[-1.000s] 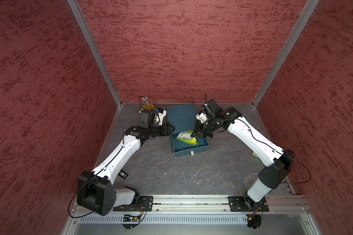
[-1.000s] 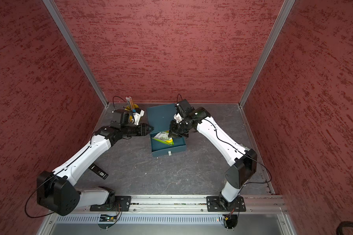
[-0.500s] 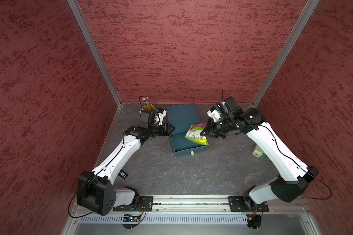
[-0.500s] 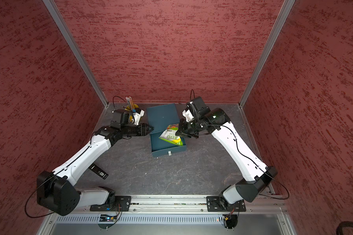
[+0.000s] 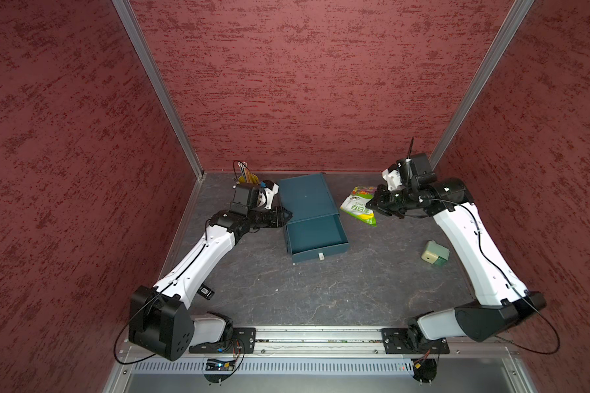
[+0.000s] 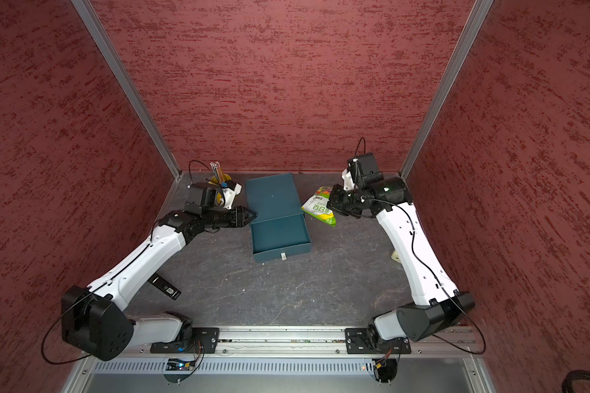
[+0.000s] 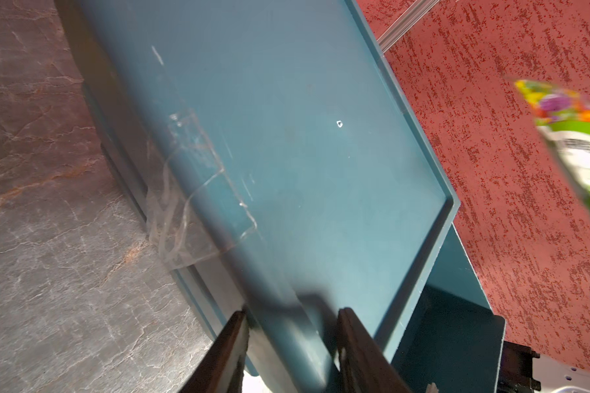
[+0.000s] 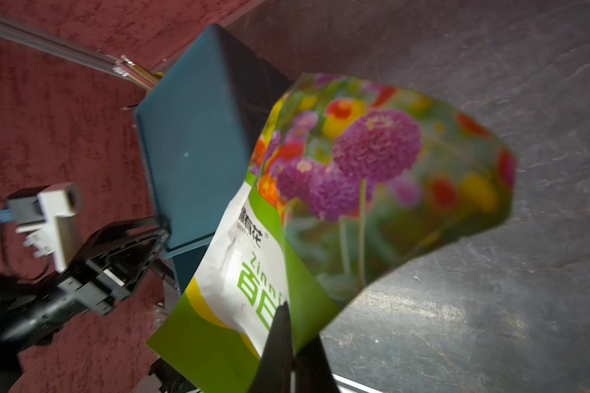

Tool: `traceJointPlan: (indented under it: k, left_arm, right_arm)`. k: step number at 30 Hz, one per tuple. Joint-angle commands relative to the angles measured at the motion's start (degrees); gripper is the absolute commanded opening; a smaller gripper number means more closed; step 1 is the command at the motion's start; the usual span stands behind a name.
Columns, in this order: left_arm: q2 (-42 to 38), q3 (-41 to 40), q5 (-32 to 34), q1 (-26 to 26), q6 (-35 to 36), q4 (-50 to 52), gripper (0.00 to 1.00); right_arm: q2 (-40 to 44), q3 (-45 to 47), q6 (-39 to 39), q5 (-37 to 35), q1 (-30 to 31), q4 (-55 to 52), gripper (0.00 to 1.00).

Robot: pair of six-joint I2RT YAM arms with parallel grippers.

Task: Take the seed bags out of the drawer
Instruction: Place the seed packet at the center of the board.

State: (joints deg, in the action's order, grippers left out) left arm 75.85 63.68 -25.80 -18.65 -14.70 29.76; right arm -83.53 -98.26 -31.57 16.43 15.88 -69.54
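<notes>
- Red-flecked walls (image 5: 304,85) close three sides of a grey, stone-veined bench (image 5: 321,296).
- Teal case (image 5: 304,195): stands at 12 o'clock on the bench in both top views. Its drawer (image 5: 315,234) is pulled out toward 6 o'clock. The open part shows only bare floor, and anything back under the case is hidden.
- Seed bag (image 8: 355,190): green-white with a flower print. It is out of the drawer, held up at about 1 o'clock (image 5: 358,207), near the case's 3 o'clock flank. It hangs bowed, being pinched at one edge only.
- Right fingers (image 8: 278,347): clenched on the bag's green lower edge, a thin pinch that suits a flat packet. Judged to be carrying it clear to set it down on open bench around 2 o'clock.
- Left fingers (image 7: 229,343): closed astride the case's rim on its 9 o'clock side. Judged a brace, so the case does not slide while the drawer is worked.
- Pale green block (image 5: 435,253): at 3 o'clock, well apart from the case and no part of the job.
- Pencil cup (image 5: 244,175): in the 11 o'clock corner, behind the left wrist.
- Small black tag (image 5: 205,292): at 8 o'clock, beside the left forearm.
- Further seed bags: none in sight.
</notes>
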Motion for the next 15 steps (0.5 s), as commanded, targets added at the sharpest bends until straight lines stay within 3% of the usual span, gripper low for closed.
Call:
traceJointPlan:
  k: [1,8,15]
  left_arm:
    - [2.29,-1.41,2.44,-0.91,2.65,6.88,0.45]
    - [2.80,-1.58,2.51,-0.94,2.46,6.47,0.45]
    - [3.92,-0.49,2.83,-0.90,3.09,7.24,0.44]
  right_arm:
    - [-2.63,4.72,4.39,-3.97,-3.01,5.47,0.00]
    - [-11.75,8.26,9.06,-7.88,-4.96,14.37,0.00]
    - [-22.82,4.32,12.60,-10.89,-6.07,17.81,0.00]
